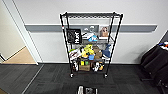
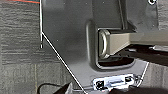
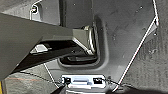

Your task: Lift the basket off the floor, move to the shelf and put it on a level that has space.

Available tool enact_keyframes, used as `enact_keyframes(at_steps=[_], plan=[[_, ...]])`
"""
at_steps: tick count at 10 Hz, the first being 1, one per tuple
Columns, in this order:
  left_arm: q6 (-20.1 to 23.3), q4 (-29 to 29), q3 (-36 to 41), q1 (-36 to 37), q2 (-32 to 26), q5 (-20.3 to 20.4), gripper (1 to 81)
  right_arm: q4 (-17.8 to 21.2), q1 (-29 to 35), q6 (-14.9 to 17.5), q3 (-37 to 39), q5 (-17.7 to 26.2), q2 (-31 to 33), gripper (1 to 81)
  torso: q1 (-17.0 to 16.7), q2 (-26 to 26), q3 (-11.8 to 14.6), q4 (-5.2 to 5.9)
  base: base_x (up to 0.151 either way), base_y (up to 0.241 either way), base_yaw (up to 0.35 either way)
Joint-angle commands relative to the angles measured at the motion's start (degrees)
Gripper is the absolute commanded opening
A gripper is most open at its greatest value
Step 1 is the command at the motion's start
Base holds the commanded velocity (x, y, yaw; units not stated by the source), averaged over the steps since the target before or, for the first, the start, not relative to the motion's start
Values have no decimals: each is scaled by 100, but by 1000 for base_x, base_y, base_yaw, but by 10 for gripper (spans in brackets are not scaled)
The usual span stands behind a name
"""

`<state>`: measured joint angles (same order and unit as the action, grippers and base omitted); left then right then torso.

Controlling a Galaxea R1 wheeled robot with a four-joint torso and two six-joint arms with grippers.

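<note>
Black wire shelf [image 1: 90, 45] stands upright against the wall [image 1: 140, 15].

top level [image 1: 91, 15] bare, lower tiers [image 1: 87, 56] cluttered

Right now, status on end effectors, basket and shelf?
End effectors: both open. Tall black wire rack ahead against the wall, top wire-grid tier bare, lower tiers cluttered. Dark grey carpet between.

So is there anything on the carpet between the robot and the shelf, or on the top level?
Nothing visible does. The carpet in front of the shelf shows bare up to its wheels, and the top level holds nothing, while the lower tiers are cluttered. A dark-draped table stands off to the side.
</note>
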<state>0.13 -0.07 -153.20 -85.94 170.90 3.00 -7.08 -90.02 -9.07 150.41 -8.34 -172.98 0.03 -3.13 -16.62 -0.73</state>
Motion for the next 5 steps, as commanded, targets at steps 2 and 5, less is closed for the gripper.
enact_keyframes(at_steps=[2, 5], plan=[[31, 51, 0, 55, -29, -397, 811, -30, 49, -7, 14, 359, -19, 811, 0, 0, 0, 0, 138, 0, 0], [31, 51, 0, 55, -29, -397, 811, -30, 40, -16, 67, 350, -46, 811, -2, 0, 0, 0, 138, 0, 0]])
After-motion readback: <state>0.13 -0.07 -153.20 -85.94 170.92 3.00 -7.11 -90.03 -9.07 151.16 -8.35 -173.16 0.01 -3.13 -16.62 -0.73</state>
